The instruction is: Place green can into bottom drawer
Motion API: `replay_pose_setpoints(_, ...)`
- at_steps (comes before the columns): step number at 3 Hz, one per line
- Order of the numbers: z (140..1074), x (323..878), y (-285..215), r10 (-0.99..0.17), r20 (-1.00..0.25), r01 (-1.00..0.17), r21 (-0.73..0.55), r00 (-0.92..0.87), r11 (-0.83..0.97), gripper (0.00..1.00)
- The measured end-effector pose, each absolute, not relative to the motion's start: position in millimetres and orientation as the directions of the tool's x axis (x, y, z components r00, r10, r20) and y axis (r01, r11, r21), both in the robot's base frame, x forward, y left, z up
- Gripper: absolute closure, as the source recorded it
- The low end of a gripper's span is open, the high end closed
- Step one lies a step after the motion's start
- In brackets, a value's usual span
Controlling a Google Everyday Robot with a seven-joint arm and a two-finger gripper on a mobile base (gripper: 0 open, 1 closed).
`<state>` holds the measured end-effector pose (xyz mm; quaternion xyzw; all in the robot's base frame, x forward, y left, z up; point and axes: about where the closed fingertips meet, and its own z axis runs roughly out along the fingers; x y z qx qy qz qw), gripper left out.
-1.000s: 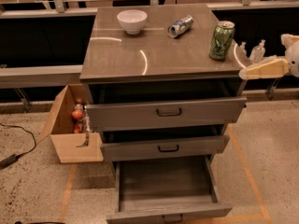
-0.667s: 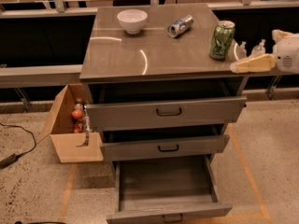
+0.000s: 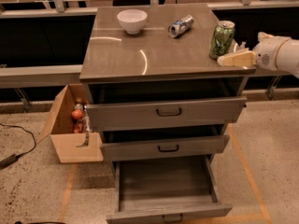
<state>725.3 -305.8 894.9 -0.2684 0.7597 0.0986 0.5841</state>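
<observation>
Now the hand sits further left and a little lower than a second ago, at the worktop's right edge just beside the green can. It looks released, gripping nothing, and I cannot tell whether it touches the can. The green can stands upright near the right front corner, where it stood before. The bowl and the silver can, which lies on its side, have not moved either.

By count: two cans, one bowl and one hand. There are three drawers. The top drawer and middle drawer are slightly out, and the bottom drawer is pulled far out. One open box sits on the floor to the left with small items inside.
</observation>
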Motion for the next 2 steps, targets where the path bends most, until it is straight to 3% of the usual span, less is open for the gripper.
replay_pose_setpoints(2, 880, 770, -285, -0.186, -0.973, -0.508, -0.091, -0.139, 0.857, 0.00)
